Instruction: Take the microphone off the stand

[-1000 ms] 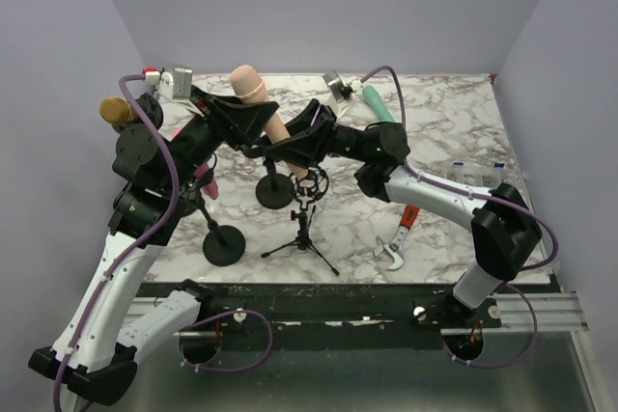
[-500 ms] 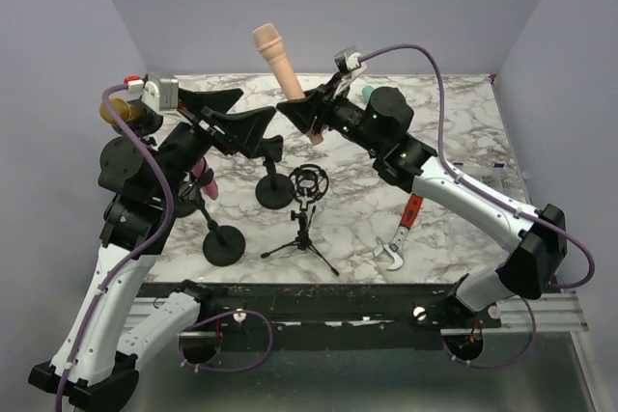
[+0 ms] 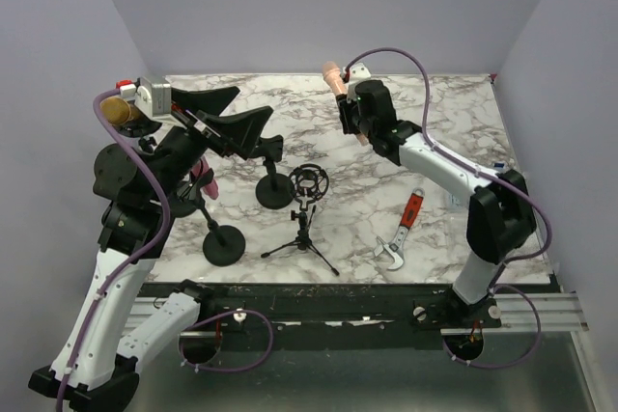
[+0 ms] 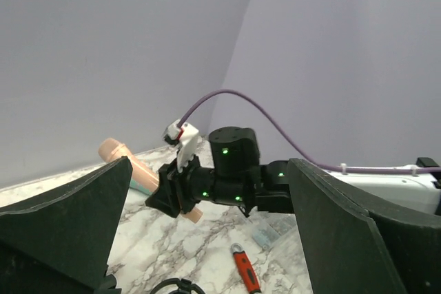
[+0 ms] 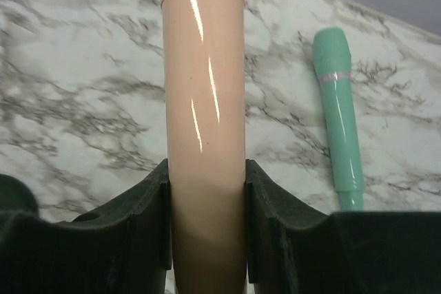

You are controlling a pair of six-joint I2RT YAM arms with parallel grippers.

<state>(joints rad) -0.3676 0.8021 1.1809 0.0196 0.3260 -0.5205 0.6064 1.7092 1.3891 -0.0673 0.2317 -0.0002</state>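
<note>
Right arm has swung to the far side of the marble worktop (image 3: 435,103), lifting the glossy peach plastic microphone (image 3: 335,79) clear of the black round-based stand (image 3: 275,190); removal looks done. Right tool (image 3: 350,115) clamps the barrel. Left tool (image 3: 259,103) now gapes wide, empty. Long axis is tilted: head far-left, tail near-right.

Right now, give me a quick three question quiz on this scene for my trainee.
1. True or false: the right claw grips the peach mic.
2. The left claw is: A open, B shut, C out of view.
3. Which red-handled tool lies on the table?
Key: 1 true; 2 A; 3 the wrench.
</note>
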